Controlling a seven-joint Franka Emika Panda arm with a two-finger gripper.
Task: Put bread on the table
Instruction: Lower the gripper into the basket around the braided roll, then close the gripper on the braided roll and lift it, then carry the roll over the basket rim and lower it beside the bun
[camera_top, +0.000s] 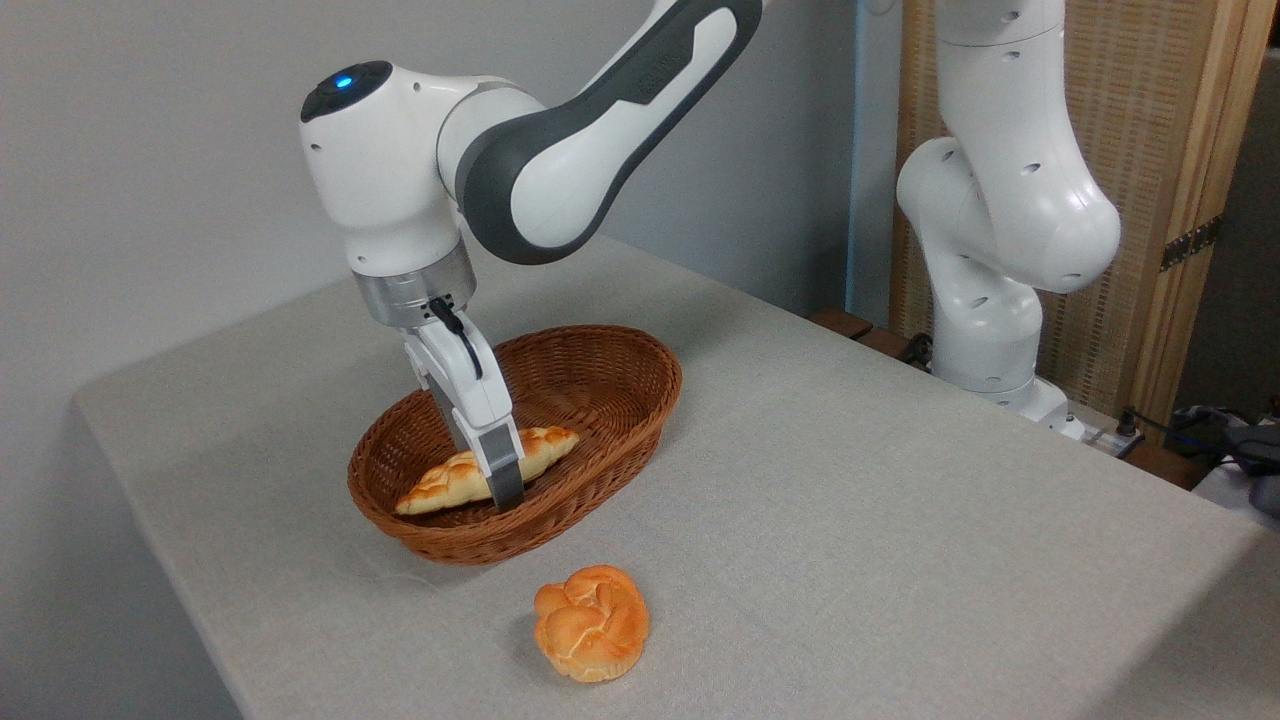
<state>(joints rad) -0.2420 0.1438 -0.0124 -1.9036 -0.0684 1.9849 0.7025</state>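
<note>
The bread (440, 487), a golden braided loaf, lies lengthwise in the brown wicker basket (640, 352) on the grey-clothed table (880, 520). My gripper (503, 483) reaches down into the basket at the loaf's middle. One grey fingertip (506, 478) stands at the near side of the loaf, and the other finger goes down behind it. The loaf seems to rest on the basket floor. The fingers are apart, one on each side of the loaf, but I cannot make out whether they are fully open or whether they press on the loaf.
A round knotted orange roll (592, 622) sits on the cloth just in front of the basket. The arm's white base (990, 300) stands at the table's far right edge, before a wicker screen (1150, 150).
</note>
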